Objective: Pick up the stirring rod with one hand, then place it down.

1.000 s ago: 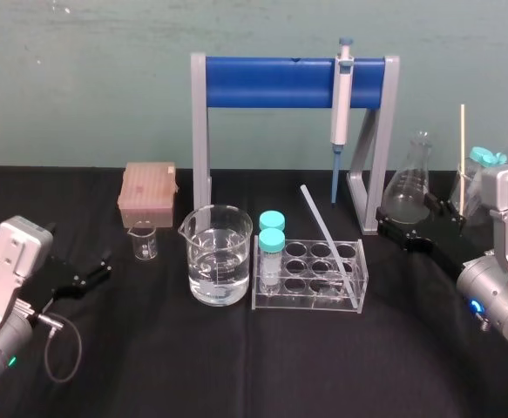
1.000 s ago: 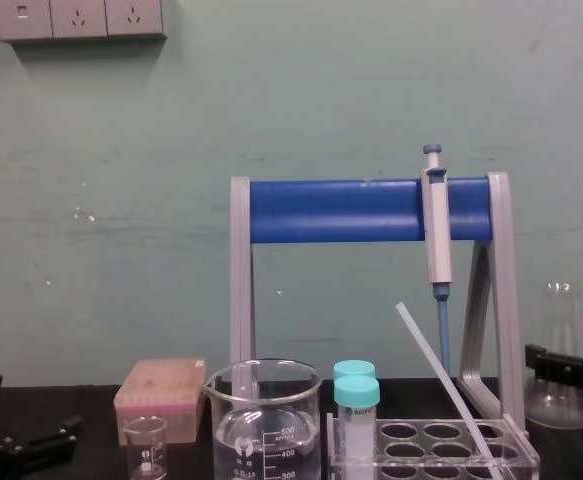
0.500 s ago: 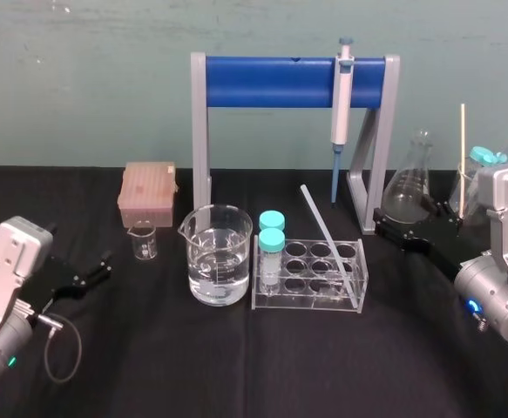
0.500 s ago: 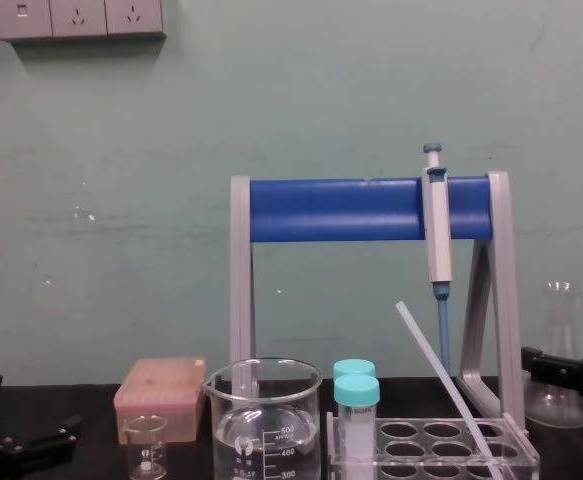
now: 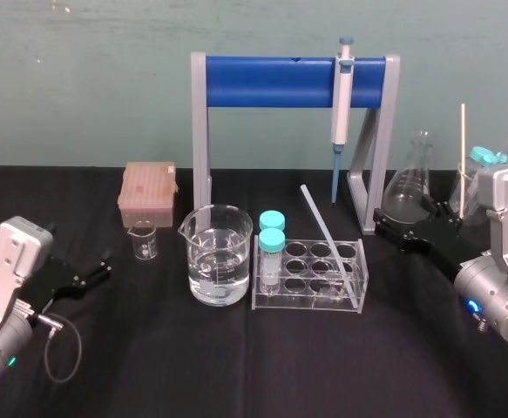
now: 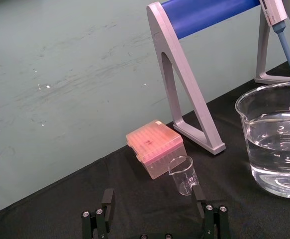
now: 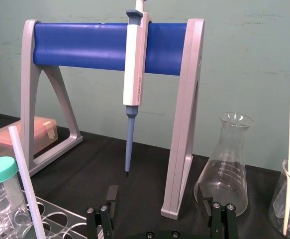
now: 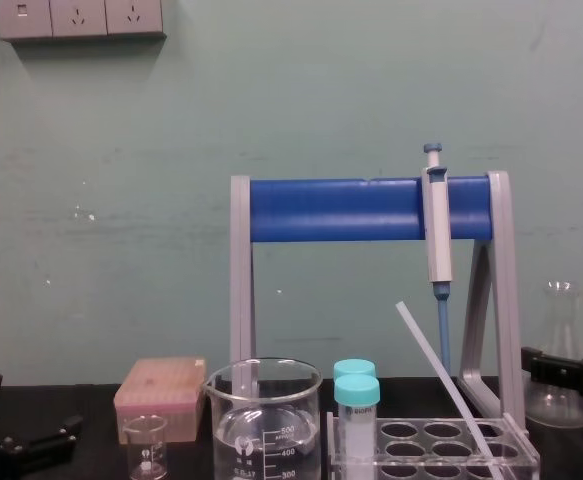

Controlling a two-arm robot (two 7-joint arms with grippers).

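The stirring rod (image 5: 328, 235) is a thin translucent whitish rod. It leans tilted in the clear test tube rack (image 5: 310, 296), its upper end pointing back and left; it also appears in the chest view (image 8: 457, 400) and the right wrist view (image 7: 26, 179). My right gripper (image 5: 386, 225) hovers open and empty to the right of the rack, beside the stand's right leg, apart from the rod (image 7: 157, 196). My left gripper (image 5: 104, 265) is parked open and empty at the table's left (image 6: 153, 196).
A large beaker of water (image 5: 220, 257) and two teal-capped tubes (image 5: 272, 239) stand left of the rod. Behind is a blue-barred stand (image 5: 271, 81) holding a pipette (image 5: 342, 96). A small beaker (image 5: 144, 239), pink tip box (image 5: 147, 192), flask (image 5: 415, 187) and cream stick (image 5: 462, 157) stand around.
My right gripper has stayed in place, still open. The rod and the left arm have not moved.
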